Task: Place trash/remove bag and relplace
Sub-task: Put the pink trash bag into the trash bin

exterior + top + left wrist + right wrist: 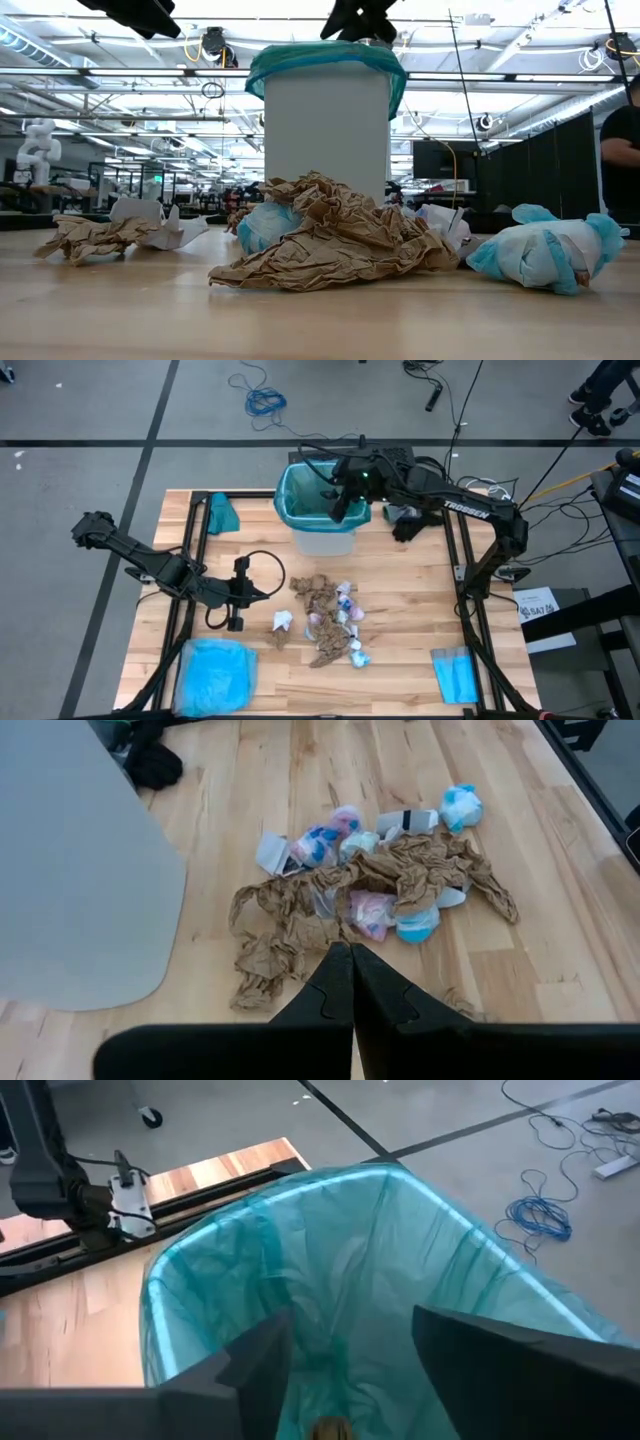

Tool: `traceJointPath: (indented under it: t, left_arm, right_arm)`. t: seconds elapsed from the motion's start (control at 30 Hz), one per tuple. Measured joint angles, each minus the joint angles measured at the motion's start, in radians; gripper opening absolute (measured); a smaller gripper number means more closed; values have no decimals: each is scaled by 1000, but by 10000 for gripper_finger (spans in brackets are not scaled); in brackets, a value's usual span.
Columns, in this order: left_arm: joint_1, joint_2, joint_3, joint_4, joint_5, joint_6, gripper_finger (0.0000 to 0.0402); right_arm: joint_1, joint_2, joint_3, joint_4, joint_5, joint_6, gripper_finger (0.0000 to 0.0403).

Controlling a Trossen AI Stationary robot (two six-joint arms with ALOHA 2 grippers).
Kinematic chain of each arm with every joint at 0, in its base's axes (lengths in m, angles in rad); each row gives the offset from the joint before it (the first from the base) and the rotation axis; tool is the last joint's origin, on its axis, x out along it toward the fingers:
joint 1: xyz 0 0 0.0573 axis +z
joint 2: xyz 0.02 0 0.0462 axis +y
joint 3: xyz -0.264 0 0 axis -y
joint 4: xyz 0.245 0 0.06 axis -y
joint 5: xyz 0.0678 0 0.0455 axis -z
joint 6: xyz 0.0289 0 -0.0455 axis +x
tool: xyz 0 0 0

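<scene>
The white bin (322, 538) stands at the table's far middle. The teal-green bag (330, 1250) lines it, its rim folded over the bin's top (325, 60). My right gripper (350, 1345) hangs open over the bin's mouth (340, 510), and a brown scrap (330, 1428) shows below it inside the bag. The trash (325, 618), brown paper wads and white, blue and pink wrappers, lies in a pile on the table's middle (370, 890). Left of that pile my left gripper (237, 620) is shut (350, 965), above the table, holding nothing.
A pale sky-blue plastic bag (215, 675) lies at the near left corner and a small folded blue sheet (455, 675) at the near right. A teal bundle (222, 512) sits left of the bin. Black frame rails (190, 560) run along both sides of the table.
</scene>
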Motion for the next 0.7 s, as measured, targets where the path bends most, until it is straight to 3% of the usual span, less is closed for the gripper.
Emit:
traceJointPath:
  t: [0.23,0.43,0.7]
  left_arm:
    - [0,0,0,-1,0,-1,0]
    - [0,0,-24,-6,1,-14,0]
    - [0,4,-34,7,11,-73,0]
  right_arm:
    - [74,-25,0,-26,-46,7,219]
    - [258,-37,0,-137,-43,21,203]
    - [566,-36,-52,-182,203,126,186]
